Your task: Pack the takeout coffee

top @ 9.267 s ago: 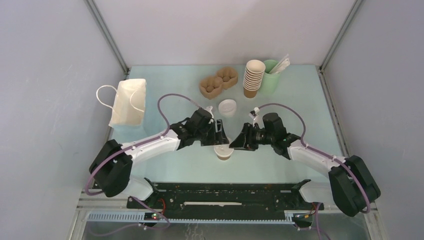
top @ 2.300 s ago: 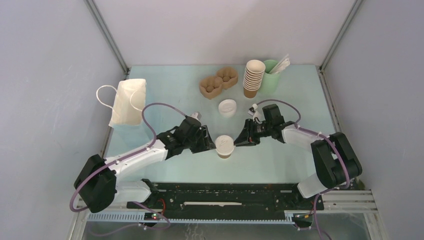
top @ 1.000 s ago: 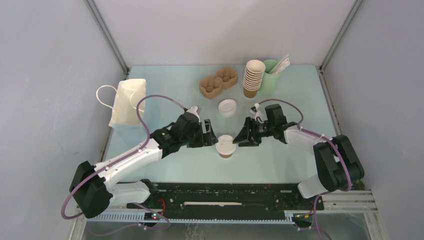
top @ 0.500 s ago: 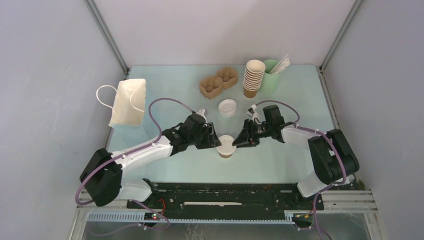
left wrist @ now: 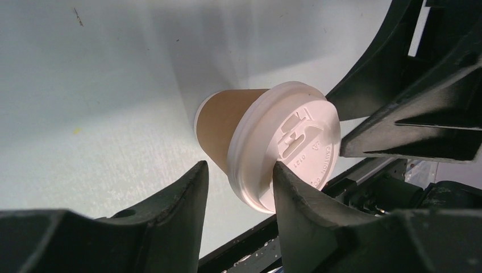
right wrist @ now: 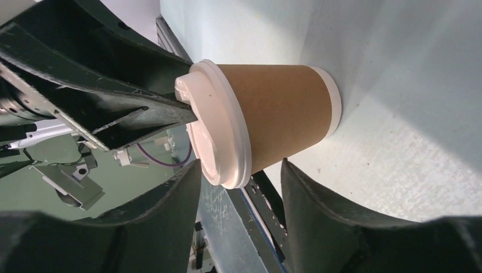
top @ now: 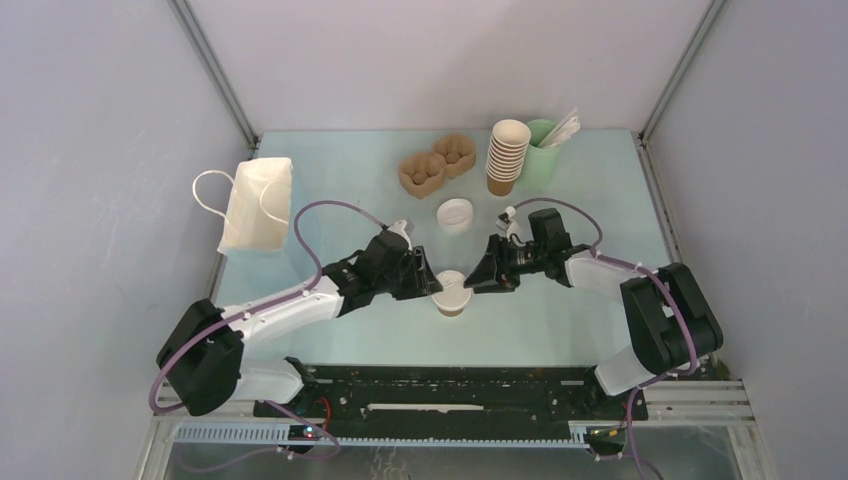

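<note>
The takeout coffee [top: 450,293], a brown paper cup with a white lid on it, stands upright on the table's near middle. My left gripper [top: 431,283] is open at the cup's left. In the left wrist view [left wrist: 239,173] the lid [left wrist: 290,145] rim lies between its jaws, with one finger [left wrist: 293,196] touching the lid's top. My right gripper [top: 476,281] is open at the cup's right. In the right wrist view [right wrist: 239,173] its jaws flank the lid [right wrist: 219,133] edge above the brown cup wall [right wrist: 284,114].
A spare white lid [top: 455,215] lies behind the cup. A cardboard cup carrier [top: 437,166], a stack of lidless brown cups [top: 507,156] and a pale green cup of sticks [top: 543,152] stand at the back. A white paper bag [top: 257,205] lies at the left.
My left gripper has moved a little closer to the cup's lid over the last second. The right gripper and the cup have hardly moved.
</note>
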Motion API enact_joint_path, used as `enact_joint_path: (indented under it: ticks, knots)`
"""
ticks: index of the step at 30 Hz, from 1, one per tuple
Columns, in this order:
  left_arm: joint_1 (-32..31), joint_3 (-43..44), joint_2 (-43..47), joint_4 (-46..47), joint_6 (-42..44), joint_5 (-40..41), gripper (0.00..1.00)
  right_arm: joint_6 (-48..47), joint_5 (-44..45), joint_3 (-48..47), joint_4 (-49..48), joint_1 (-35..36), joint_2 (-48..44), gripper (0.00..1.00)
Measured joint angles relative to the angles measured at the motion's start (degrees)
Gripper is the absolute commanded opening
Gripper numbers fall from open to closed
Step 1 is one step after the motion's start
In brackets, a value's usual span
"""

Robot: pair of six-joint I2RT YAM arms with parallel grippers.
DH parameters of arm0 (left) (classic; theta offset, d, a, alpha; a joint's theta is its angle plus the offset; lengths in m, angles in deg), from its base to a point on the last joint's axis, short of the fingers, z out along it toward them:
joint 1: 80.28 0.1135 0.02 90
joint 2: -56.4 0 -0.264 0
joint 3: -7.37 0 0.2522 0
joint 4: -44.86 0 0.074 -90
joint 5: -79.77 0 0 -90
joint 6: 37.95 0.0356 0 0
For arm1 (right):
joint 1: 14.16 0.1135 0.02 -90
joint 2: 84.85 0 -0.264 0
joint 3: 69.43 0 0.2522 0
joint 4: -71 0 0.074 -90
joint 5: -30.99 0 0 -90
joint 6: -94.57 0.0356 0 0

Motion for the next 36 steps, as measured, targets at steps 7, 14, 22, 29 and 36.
enact_joint_path:
  ticks: [7, 14, 22, 29, 36]
  knots:
    - [0.0, 0.02, 0.13, -0.42, 0.02, 0.02, 0.5, 1.09, 0.66, -1.88, -0.09, 0.02, -0.74, 0.78]
    - [-0.09, 0.09, 0.09, -0.42, 0.04, 0.04, 0.5, 2.84, -0.42, -6.75, -4.68, 0.79, 7.13, 0.57]
    - [-0.11, 0.09, -0.02, -0.46, 0.02, 0.07, 0.5, 4.35, -3.78, -6.23, -10.43, 0.66, 11.13, 0.58]
    - [-0.11, 0.09, -0.04, -0.42, 0.02, 0.04, 0.5, 4.7, -3.1, -5.68, -10.03, 0.24, 10.19, 0.79]
    - [-0.11, 0.09, -0.04, -0.44, 0.04, 0.07, 0.5, 3.43, -1.6, -5.75, -6.84, 0.28, 5.09, 0.73]
